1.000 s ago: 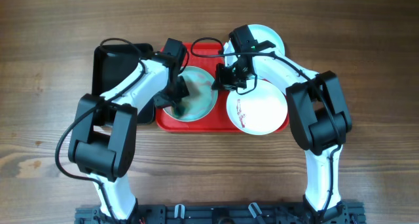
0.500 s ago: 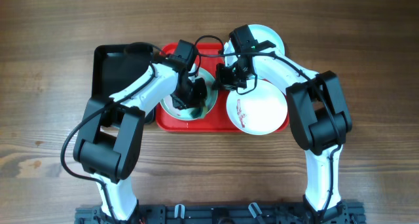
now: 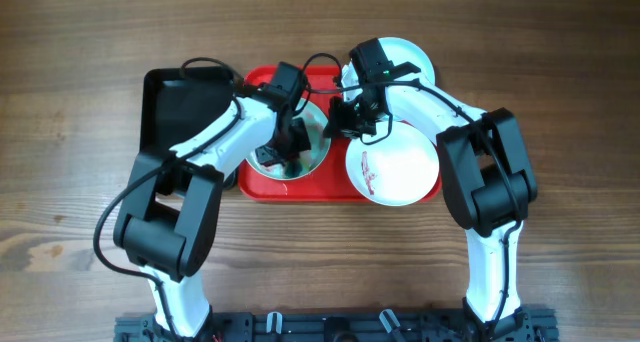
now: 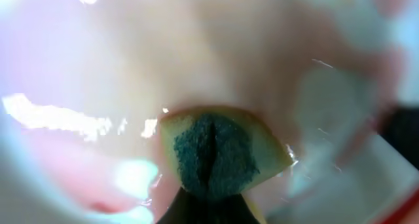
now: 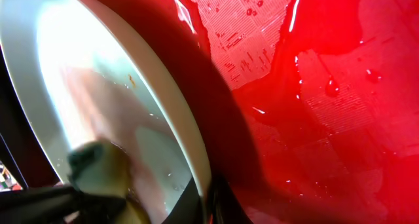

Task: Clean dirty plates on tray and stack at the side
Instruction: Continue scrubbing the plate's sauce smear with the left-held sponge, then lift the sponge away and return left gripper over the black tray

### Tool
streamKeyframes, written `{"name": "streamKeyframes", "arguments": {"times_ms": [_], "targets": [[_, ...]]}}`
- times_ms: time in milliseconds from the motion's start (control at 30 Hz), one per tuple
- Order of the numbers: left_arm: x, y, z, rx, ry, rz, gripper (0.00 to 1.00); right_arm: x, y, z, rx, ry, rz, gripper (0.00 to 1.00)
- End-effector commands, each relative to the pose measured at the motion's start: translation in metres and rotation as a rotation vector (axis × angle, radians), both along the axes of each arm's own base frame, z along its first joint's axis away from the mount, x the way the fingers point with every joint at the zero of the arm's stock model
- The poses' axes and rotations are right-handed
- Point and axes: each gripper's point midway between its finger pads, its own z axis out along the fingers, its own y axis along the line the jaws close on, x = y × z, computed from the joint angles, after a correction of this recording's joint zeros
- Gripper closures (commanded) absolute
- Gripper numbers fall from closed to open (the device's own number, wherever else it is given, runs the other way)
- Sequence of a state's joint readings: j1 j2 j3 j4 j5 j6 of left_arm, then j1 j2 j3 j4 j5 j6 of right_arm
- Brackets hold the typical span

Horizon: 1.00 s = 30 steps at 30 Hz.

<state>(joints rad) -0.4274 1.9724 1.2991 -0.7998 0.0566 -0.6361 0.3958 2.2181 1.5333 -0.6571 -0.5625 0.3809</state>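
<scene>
my left pincer (image 3: 292, 144) has slid right across the aqua plate (image 3: 317, 154). that plate sits on the left of the tray (image 3: 300, 190), the smeared white plate (image 3: 392, 167) on the right. left pincer is clenched on the sponge (image 4: 216, 152); right pincer (image 3: 338, 122) grips the aqua plate's rim.

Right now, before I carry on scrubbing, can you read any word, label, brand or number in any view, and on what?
None readable in any view.
Red tray, black tray, aqua plate, white plate: no print or labels visible.
Left wrist view: blurred close-up of the sponge, no text.
</scene>
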Motion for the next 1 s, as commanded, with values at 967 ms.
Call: {"name": "streamKeyframes", "arguments": {"times_ms": [967], "targets": [[0.12,0.055,0.109,0.104,-0.613,0.226,0.96,-0.004,-0.004,-0.017,-0.026,0.039,-0.016,0.94]]}}
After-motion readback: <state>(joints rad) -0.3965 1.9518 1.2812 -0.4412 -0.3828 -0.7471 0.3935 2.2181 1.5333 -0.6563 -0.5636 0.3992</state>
